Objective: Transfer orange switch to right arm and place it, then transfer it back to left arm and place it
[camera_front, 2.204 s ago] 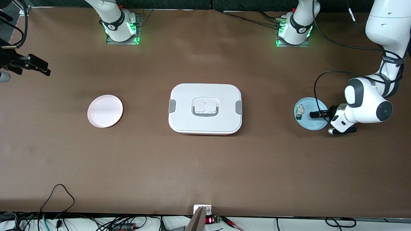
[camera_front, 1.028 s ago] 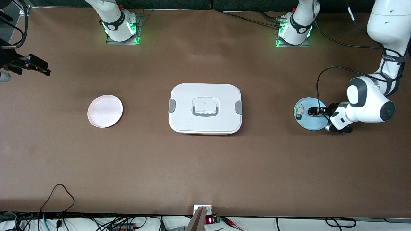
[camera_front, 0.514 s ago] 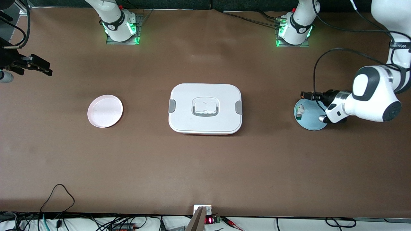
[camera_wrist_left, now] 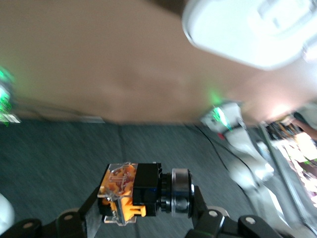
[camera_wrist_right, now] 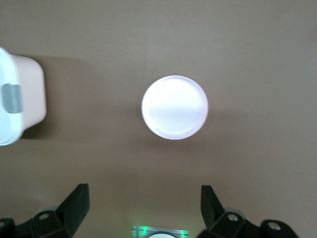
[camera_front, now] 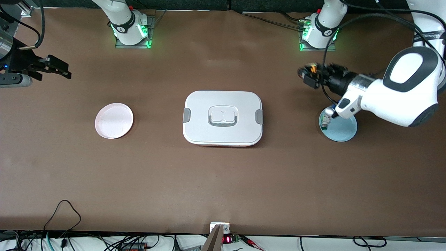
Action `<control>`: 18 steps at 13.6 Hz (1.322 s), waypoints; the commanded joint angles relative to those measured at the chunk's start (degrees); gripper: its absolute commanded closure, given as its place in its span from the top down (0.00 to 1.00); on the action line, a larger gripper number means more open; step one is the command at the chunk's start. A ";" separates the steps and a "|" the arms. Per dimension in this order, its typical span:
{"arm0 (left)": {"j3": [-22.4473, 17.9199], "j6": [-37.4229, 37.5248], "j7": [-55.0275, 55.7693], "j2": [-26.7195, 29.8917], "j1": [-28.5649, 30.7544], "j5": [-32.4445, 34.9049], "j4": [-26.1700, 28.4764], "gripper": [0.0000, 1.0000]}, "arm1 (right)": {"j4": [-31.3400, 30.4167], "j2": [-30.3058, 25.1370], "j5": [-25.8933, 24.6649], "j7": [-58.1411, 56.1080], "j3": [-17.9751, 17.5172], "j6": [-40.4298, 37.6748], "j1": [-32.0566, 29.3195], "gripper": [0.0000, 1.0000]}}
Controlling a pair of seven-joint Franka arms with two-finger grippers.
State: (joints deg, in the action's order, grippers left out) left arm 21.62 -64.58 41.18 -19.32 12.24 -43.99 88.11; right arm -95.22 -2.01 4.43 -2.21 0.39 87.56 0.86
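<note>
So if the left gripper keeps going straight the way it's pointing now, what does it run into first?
Probably nothing: the left gripper, holding the orange switch, points along the table toward the right arm's end, passing the box on the robots' side. Height is hard to judge.

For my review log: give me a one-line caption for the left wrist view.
Left tool holding the orange switch in the air, with the white box on the brown table in the background.

You see a smooth white plastic box (camera_front: 223, 118) on the matt brown table (camera_front: 223, 181). The orange switch (camera_wrist_left: 130, 200) has a clear glossy plastic face and a shiny metal collar.
</note>
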 commanded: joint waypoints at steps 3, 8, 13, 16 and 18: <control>0.26 -0.62 17.51 -1.07 0.24 -27.31 -1.54 0.00 | 1.26 0.07 11.98 -0.69 0.05 -1.34 -0.16 1.00; 1.75 -21.16 29.63 -1.51 -9.15 -40.56 -1.80 0.00 | 0.48 3.06 33.76 -0.78 0.40 0.68 -1.04 1.00; 1.40 -37.16 39.05 -5.97 -20.40 -45.65 -5.46 0.00 | -2.16 5.96 51.08 -1.48 -0.13 0.95 -0.95 1.00; 1.14 -40.89 43.98 -10.38 -22.61 -45.22 -11.81 0.00 | -5.50 5.88 63.21 -3.93 -0.21 1.39 -0.34 1.00; 1.14 -41.24 43.99 -10.12 -22.61 -45.22 -11.82 0.00 | -7.51 6.40 65.97 -9.02 -0.30 2.79 0.80 1.00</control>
State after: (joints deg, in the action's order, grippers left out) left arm 23.38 -105.59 82.97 -27.87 -9.58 -88.74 79.60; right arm -99.71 4.91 67.15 -6.75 0.38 88.68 0.96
